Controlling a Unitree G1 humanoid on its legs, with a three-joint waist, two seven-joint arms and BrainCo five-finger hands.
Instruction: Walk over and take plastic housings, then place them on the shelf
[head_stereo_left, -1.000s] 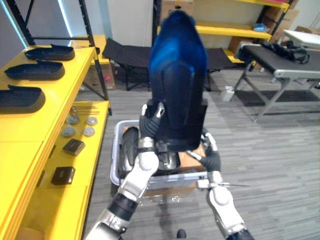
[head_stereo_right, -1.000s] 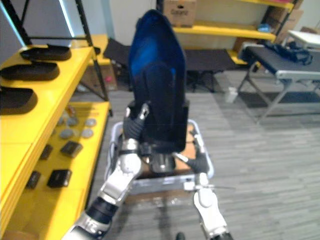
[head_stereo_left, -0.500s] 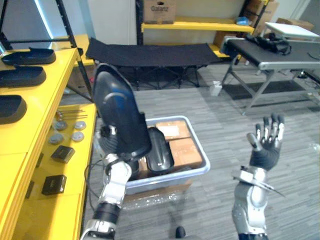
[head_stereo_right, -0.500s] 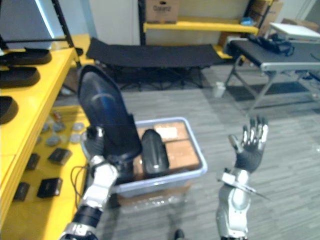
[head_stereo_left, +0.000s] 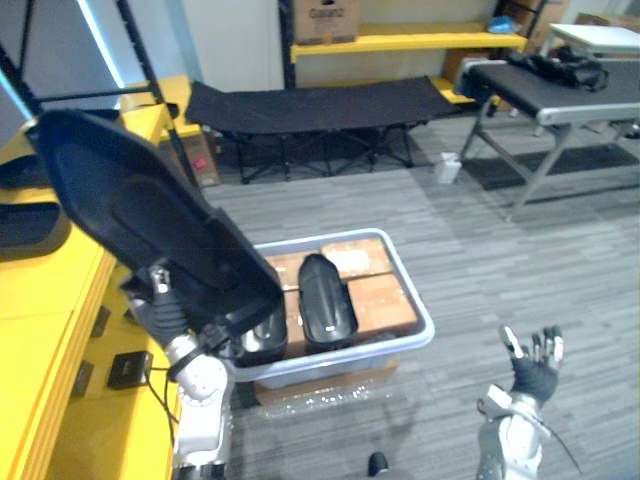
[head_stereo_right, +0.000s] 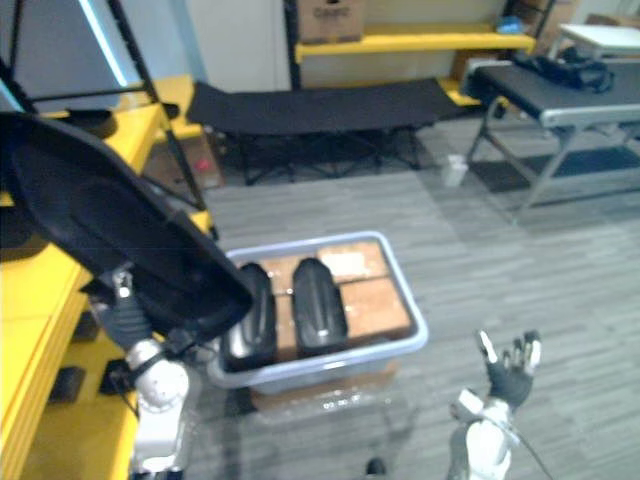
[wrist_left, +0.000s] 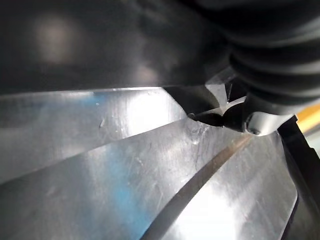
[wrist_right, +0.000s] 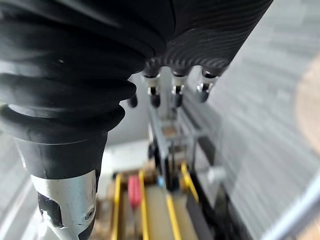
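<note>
Large black curved plastic housing (head_stereo_left: 140, 225) leaned up-left toward yellow metal shelf (head_stereo_left: 40, 300), probably angled for placing. Its lower edge was pinched by left robot hand (head_stereo_left: 163, 305), arm upright at lower left. At lower right, right robot hand (head_stereo_left: 535, 372) was raised, fingers spread, empty. Grey plastic bin (head_stereo_left: 415, 310) at centre held two more black housings (head_stereo_left: 325, 300).

A pale grey plastic tub (head_stereo_left: 414, 290) stands on a cardboard box on the grey plank floor (head_stereo_left: 520, 270), with flat brown cardboard boxes (head_stereo_left: 380, 300) inside. Beyond it stretches a black folding cot (head_stereo_left: 310, 105). A small white bottle (head_stereo_left: 447, 168) stands near a grey metal counter (head_stereo_left: 560, 85).
</note>
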